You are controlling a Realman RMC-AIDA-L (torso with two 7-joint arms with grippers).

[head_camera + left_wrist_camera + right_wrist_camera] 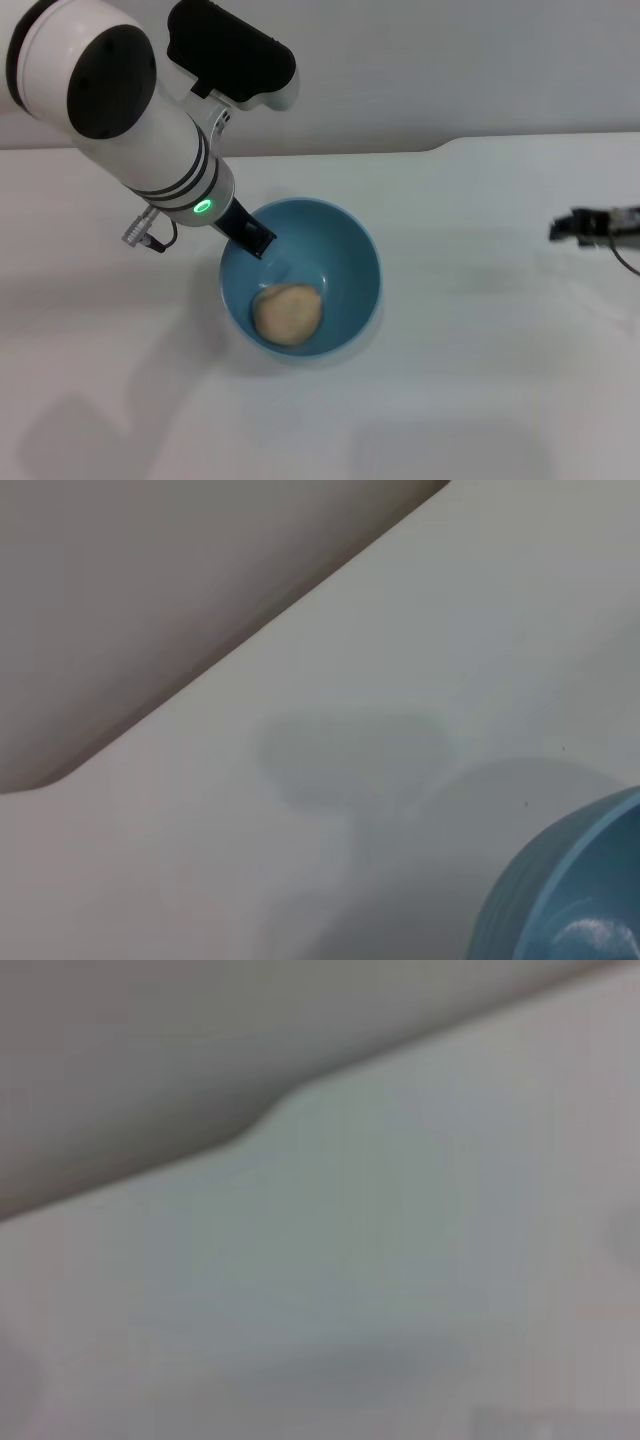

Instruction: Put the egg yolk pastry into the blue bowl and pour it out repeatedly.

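Looking down from the head view, we see the blue bowl [300, 277] standing on the white table [480, 400], near the middle and a bit toward the back edge. The egg yolk pastry [287, 313] lies inside the bowl, down at the bottom on the near side. Our left gripper [254, 236] reaches over the back-left rim of the bowl, and its dark tip is just inside the rim. The big white arm hides most of it, so we cannot tell if it is pinching the rim or not. A green light shines on the arm just above it. Our right gripper [585, 226] sits far off by the right edge of the table, well apart from the bowl. We cannot tell if its fingers are apart or together.

From the left wrist view, we see only a curved piece of the blue bowl [570, 890] in one corner. Around it lies bare white table [400, 680] with a soft grey shadow, and the table's edge meets a grey wall.

From the right wrist view, we see only blurry white table [400, 1290] and its edge.
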